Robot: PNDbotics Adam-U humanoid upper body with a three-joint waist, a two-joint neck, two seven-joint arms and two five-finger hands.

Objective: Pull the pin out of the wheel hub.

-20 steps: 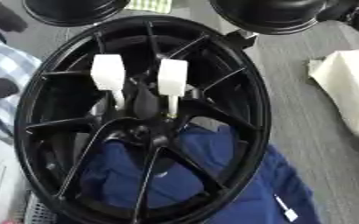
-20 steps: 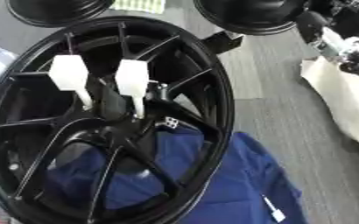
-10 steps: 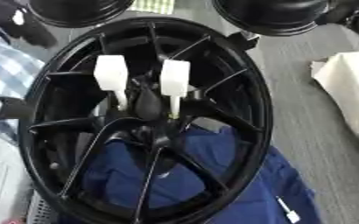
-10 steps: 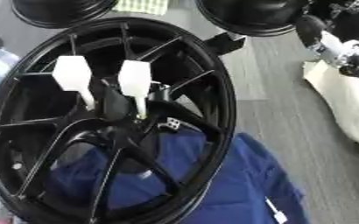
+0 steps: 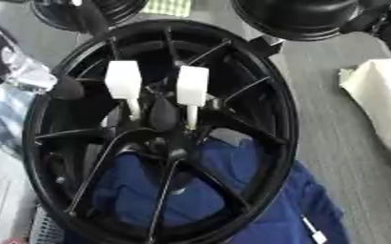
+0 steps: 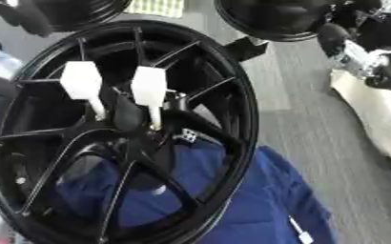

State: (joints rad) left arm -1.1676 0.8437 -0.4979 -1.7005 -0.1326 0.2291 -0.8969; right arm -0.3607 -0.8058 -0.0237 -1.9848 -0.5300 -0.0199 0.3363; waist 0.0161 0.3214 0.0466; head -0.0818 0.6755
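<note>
Left hand (image 5: 64,88) now against the wheel hub's (image 5: 284,119) left rim, closer than before; grip impossible to tell. White pins (image 5: 192,86) still seated near its centre, above blue cloth (image 5: 232,190).

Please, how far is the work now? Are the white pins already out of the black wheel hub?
One white pin already lies out on the blue cloth; two more white-handled pins, the left pin and the right pin, stand with their stems in the hub of the black wheel. Nothing is in hand: no robot hand can be made out on a pin. What remains is the two pins still in the hub: reach in, grasp a pin and pull it out.
</note>
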